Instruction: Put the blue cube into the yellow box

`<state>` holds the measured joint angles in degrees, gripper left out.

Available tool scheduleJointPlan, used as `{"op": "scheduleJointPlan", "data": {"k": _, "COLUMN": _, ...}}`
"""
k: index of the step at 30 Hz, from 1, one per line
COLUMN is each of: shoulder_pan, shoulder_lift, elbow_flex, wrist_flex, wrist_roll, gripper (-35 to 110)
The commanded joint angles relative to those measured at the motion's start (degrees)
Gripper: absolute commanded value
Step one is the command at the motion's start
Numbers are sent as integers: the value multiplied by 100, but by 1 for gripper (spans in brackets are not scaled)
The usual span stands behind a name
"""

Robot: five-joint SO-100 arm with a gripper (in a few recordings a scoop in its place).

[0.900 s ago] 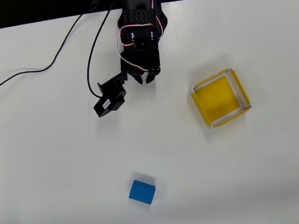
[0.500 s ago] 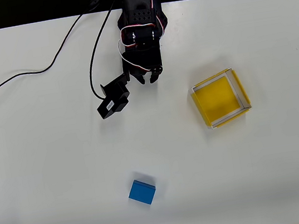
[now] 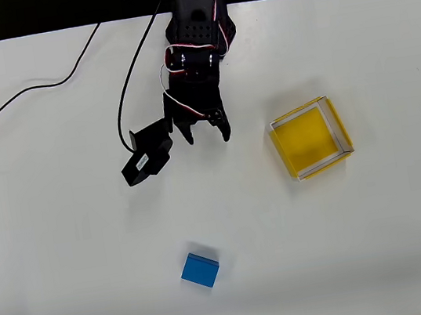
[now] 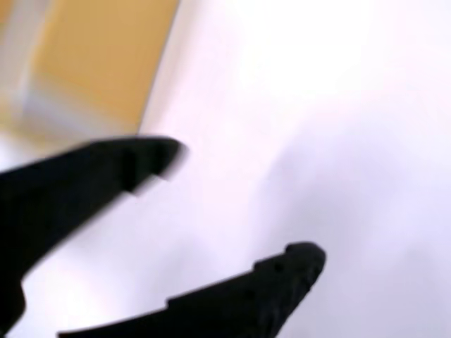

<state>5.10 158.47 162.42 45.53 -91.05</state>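
Overhead: gripper [image 3: 207, 136] spread apart, holding nothing, near the table's [image 3: 66, 250] far edge. Blue cube [image 3: 200, 271] lies well apart from the fingers, toward the near edge. Yellow box [image 3: 310, 139] right of gripper. White label on the wrist camera [image 3: 145, 155], unreadable

Matt blue cube [image 3: 200, 271]; smooth white table [image 3: 65, 242].

This looks like a robotics lab or test bench. A plain white surface [image 3: 66, 250] carries a black servo arm [image 3: 195, 41] with exposed red and white wiring, and a black cable [image 3: 41, 87] trails away behind the gripper [image 3: 207, 134].
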Motion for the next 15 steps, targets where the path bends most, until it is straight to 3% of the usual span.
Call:
{"op": "scheduleJointPlan", "data": {"k": 1, "shoulder_pan": 387, "shoulder_lift": -923, "elbow_flex": -1459, "wrist_flex": -1099, "wrist_roll": 659, "gripper": 51}}
{"op": "scheduleJointPlan", "data": {"k": 6, "shoulder_pan": 598, "shoulder_lift": -2338, "elbow_flex": -2021, "wrist_flex": -2522, "wrist_roll": 1002, "gripper": 53}}
{"op": "scheduleJointPlan", "data": {"k": 15, "shoulder_pan": 817, "shoulder_lift": -4764, "elbow_flex": -4403, "wrist_flex": -1907, "wrist_roll": 2171, "gripper": 53}}
